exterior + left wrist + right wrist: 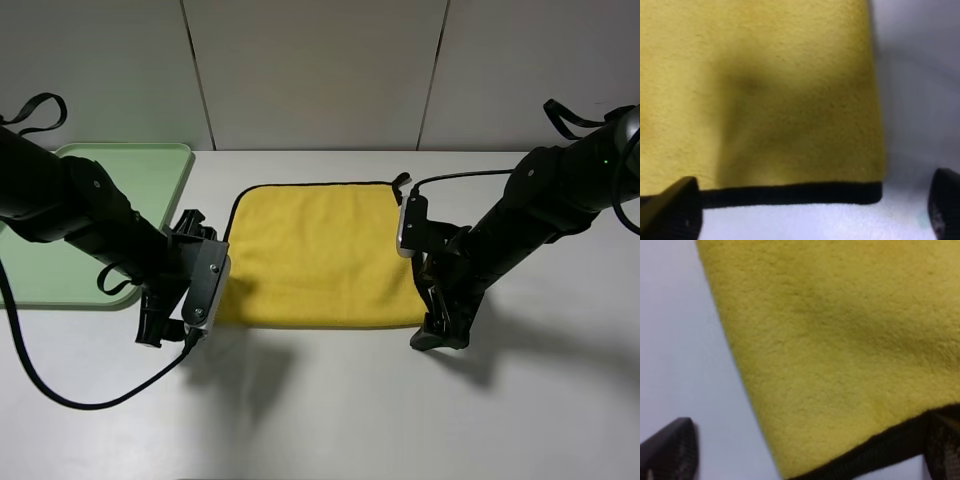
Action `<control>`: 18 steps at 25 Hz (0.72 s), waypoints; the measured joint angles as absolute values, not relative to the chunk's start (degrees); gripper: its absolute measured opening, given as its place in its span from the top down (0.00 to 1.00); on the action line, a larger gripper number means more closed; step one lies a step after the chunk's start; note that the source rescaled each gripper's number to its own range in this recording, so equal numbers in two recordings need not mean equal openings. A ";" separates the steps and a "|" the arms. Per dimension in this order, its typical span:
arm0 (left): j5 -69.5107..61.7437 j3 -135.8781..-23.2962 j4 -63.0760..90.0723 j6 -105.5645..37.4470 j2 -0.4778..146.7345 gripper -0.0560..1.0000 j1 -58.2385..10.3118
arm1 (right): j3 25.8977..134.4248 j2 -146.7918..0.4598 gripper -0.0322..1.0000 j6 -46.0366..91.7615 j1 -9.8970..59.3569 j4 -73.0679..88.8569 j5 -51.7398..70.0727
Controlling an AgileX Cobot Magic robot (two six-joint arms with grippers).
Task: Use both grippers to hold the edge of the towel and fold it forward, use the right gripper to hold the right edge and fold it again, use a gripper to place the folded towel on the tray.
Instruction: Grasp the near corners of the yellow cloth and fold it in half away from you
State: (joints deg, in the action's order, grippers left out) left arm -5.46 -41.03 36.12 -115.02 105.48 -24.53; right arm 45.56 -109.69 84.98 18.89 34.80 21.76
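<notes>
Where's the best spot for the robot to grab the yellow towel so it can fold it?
At the two near corners of the towel, along its black-trimmed edge, coming in low from the front. The cloth lies flat on the table, so only the rim offers something to pinch. The left gripper and right gripper are open, each straddling a corner.

The towel [320, 255] lay flat in the middle of the table [330, 410], the tray [150, 190] sat to its left and a bit farther back, the left gripper [172, 335] was at the towel's near left corner, and the right gripper [440, 338] was at its near right corner.
</notes>
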 joint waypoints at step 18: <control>-9.97 -41.03 36.12 -115.02 105.53 0.95 -24.53 | 45.62 -109.75 0.90 82.33 18.89 35.42 22.35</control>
